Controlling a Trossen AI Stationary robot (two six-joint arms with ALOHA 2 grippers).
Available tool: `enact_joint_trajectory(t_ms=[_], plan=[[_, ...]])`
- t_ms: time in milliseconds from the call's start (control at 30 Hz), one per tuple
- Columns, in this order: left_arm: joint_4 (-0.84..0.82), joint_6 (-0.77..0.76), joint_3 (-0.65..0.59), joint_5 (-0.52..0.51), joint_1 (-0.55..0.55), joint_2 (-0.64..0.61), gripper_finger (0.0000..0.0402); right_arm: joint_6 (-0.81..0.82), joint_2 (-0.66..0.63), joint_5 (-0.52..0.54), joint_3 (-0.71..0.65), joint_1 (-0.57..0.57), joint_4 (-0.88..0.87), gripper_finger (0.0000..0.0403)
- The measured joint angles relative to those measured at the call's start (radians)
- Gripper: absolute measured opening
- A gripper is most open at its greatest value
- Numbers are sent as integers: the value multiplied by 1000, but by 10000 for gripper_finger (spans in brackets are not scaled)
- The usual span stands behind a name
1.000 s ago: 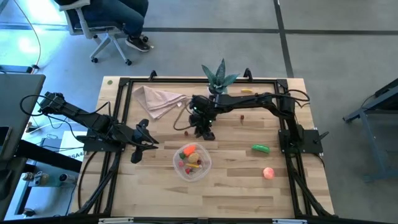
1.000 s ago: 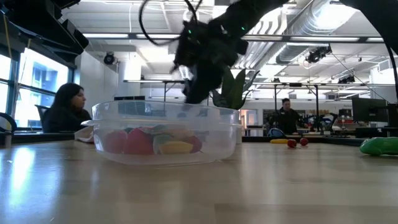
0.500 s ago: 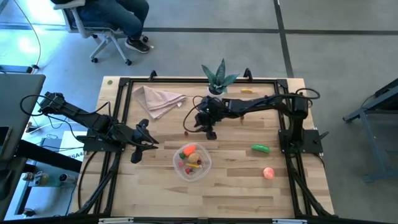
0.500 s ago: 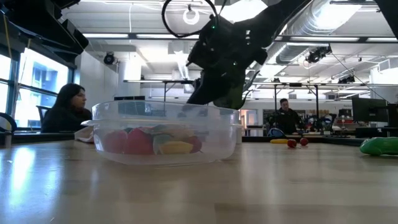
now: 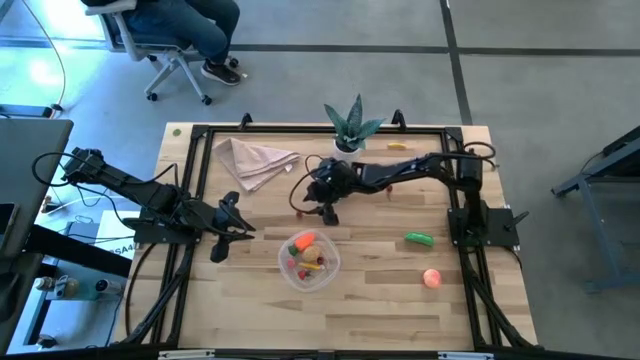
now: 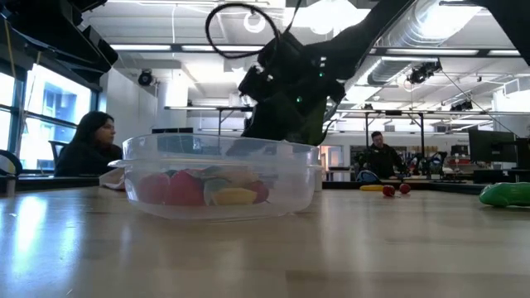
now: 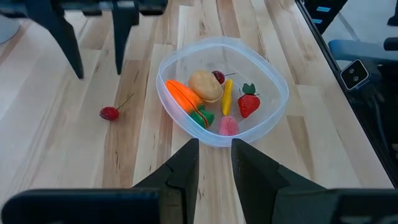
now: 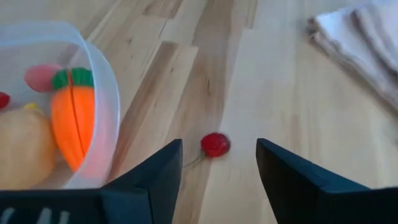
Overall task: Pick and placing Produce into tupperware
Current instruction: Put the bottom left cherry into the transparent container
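**A:** Which step is in hand?

**B:** Reaching for a cherry. The right gripper [image 5: 321,211] hangs above the small red cherry [image 8: 215,144], which lies on bare wood near the middle of the bench, just beyond the far rim of the tupperware [image 5: 334,272]. In the right wrist view its two fingers stand spread, one to each side of the fruit, not touching it.

**A:** And the tub?

**B:** Toward the bench's near edge, about midway along it. It already holds an orange carrot [image 7: 184,96], a strawberry [image 7: 248,104] and a few other pieces. A green cucumber [image 5: 419,238] and a pink peach [image 5: 431,278] wait toward the right edge, a banana [image 5: 397,146] by the far edge.

**A:** Next move?

**B:** I'd say lower straight down and close gently; the cherry is small and round, so it may roll away.

**A:** The left gripper [image 5: 222,243]?

**B:** Parked near the left edge, fingers slightly apart, holding nothing.

**A:** Anything changed from a second ago?

**B:** The right arm has shifted slightly and its claw has widened. The tub and loose produce lie as they did.
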Motion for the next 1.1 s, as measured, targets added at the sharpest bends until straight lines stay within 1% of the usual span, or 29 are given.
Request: enact_joint_trajectory(t_ms=[733,933,1100], plan=[[0,0,0,0,0,0,83,28,107,11,4,17,101,199],[0,0,0,0,0,0,83,28,119,8,4,22,141,199],[0,0,0,0,0,0,83,28,119,29,4,21,142,199]])
